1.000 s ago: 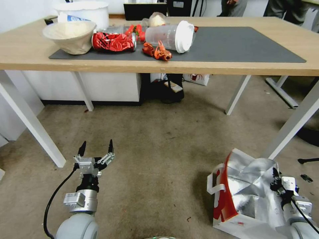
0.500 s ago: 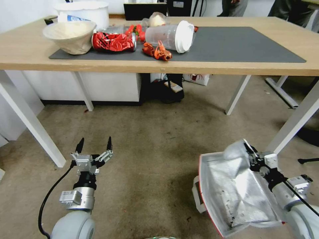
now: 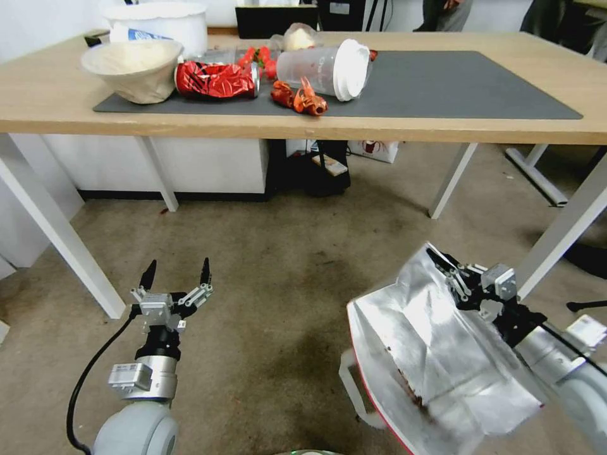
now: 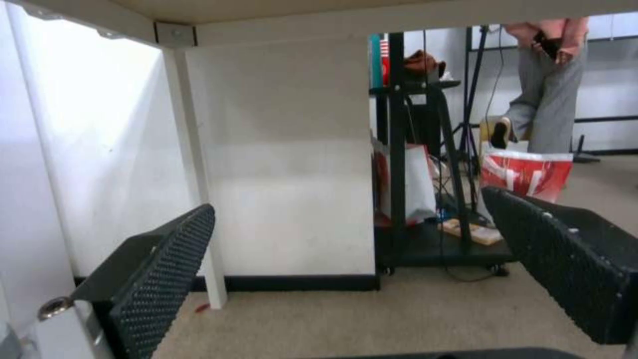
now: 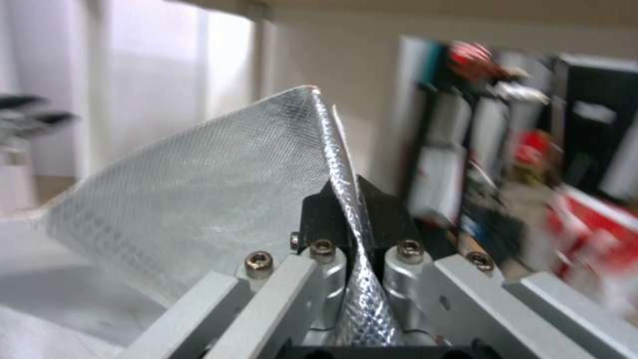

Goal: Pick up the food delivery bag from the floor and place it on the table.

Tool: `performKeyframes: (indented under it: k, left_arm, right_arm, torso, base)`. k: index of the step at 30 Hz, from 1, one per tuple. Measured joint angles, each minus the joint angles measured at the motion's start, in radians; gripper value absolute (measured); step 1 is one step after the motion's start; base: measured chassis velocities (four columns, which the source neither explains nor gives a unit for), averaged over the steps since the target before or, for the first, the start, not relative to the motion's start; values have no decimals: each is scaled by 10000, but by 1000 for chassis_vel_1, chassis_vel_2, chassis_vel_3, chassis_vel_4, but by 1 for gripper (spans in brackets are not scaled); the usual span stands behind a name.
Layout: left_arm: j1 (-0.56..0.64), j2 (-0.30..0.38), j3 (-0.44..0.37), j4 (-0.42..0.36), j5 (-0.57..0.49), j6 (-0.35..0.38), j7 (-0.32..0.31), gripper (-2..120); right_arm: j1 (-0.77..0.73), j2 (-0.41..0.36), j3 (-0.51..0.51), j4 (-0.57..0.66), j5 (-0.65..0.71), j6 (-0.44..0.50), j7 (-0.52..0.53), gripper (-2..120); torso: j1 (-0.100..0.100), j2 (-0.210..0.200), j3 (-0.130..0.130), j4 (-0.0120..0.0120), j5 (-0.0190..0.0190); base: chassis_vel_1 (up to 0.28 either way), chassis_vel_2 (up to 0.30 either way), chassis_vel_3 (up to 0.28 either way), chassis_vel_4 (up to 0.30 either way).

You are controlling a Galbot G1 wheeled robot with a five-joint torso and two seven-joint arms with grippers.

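Observation:
The food delivery bag [image 3: 436, 360] hangs at the lower right, mouth tipped toward the camera so its silver foil lining shows, with a red edge and a white strap handle [image 3: 354, 395] below. My right gripper [image 3: 450, 273] is shut on the bag's foil rim [image 5: 346, 199], and the bag is lifted off the floor [image 3: 297, 253]. Low at the left, my left gripper [image 3: 176, 273] is open and empty, its black fingers [image 4: 159, 269] spread above the carpet. The table [image 3: 50, 95], light wood with a dark grey mat [image 3: 455, 82], stands ahead and above.
On the table's left part lie a paper bowl [image 3: 134, 68], a white tub [image 3: 161, 22], a crumpled red drink can and a tipped plastic cup [image 3: 329, 68]. White table legs [image 3: 556, 234] stand close to the right arm. A black cart [image 4: 425, 164] stands under the table.
My right gripper has raised the bag off the carpet and swung it up and to the left, tipping its open mouth toward the camera. The left gripper has crept slightly forward, still open.

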Motion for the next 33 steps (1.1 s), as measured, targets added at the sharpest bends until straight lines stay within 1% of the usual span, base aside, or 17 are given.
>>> performKeyframes:
  k: [2, 4, 5, 6, 7, 9, 10, 11, 14, 15, 18, 22, 33]
  left_arm:
    - [5, 17, -31, -24, -21, 3, -16, 100]
    - [5, 17, -31, -24, -21, 3, -16, 100]
    - [14, 25, -42, -46, -28, 8, -23, 100]
    - [23, 38, -66, -87, -37, 20, -28, 100]
    - [23, 38, -66, -87, -37, 20, -28, 100]
    - [25, 46, -80, -109, -65, 23, -28, 100]
    - [31, 49, -81, -125, -73, 27, -28, 100]
    - [31, 49, -81, -125, -73, 27, -28, 100]
    - [44, 63, -88, -207, -105, 71, -32, 100]
    - [44, 63, -88, -207, -105, 71, -32, 100]
    - [57, 82, -86, -262, -154, 108, -28, 100]
    - [110, 95, -78, -336, -206, 152, -28, 100]
    - [185, 173, -81, -580, -530, 394, -18, 100]
  right_arm:
    - [23, -211, 119, 350, 642, -158, -221, 0]
    - [23, -211, 119, 350, 642, -158, -221, 0]
    - [37, -301, 159, 582, 1038, -328, -336, 0]
    - [136, -515, 267, 715, 2118, -666, -1003, 0]
    - [136, -515, 267, 715, 2118, -666, -1003, 0]
    - [223, -672, 485, 580, 2809, -883, -1854, 0]
    - [242, -706, 558, 533, 3051, -961, -2118, 0]
    - [242, -706, 558, 533, 3051, -961, -2118, 0]
    - [290, -746, 790, 377, 3715, -1259, -3103, 0]
    - [290, -746, 790, 377, 3715, -1259, -3103, 0]
    - [323, -751, 954, 269, 4001, -1467, -3846, 0]
    - [324, -745, 1017, 259, 4104, -1532, -4009, 0]
    - [354, -709, 1042, 332, 4029, -1539, -3959, 0]
  torso:
    - [0, 0, 0, -1, 1]
    - [0, 0, 0, -1, 1]
    - [-1, 0, 0, -1, -1]
    - [-1, 0, 1, -1, 1]
    - [-1, 0, 1, -1, 1]
    - [-1, 0, 2, -1, 1]
    - [-1, -1, 2, -1, 1]
    - [-1, -1, 2, -1, 1]
    - [-1, 0, 2, -1, 2]
    - [-1, 0, 2, -1, 2]
    - [-1, 0, 3, -1, 1]
    - [-1, 0, 3, -1, 1]
    - [0, 1, 4, -1, 1]
  base:
    - [0, 0, 0, 0]
    - [0, 0, 0, 0]
    - [0, 0, 0, 0]
    - [0, 0, 0, 0]
    - [0, 0, 0, 0]
    - [0, 0, 0, 0]
    - [0, 0, 0, 0]
    - [0, 0, 0, 0]
    - [0, 0, 0, 0]
    - [0, 0, 0, 0]
    - [0, 0, 0, 0]
    - [0, 0, 0, 0]
    - [0, 0, 0, 0]
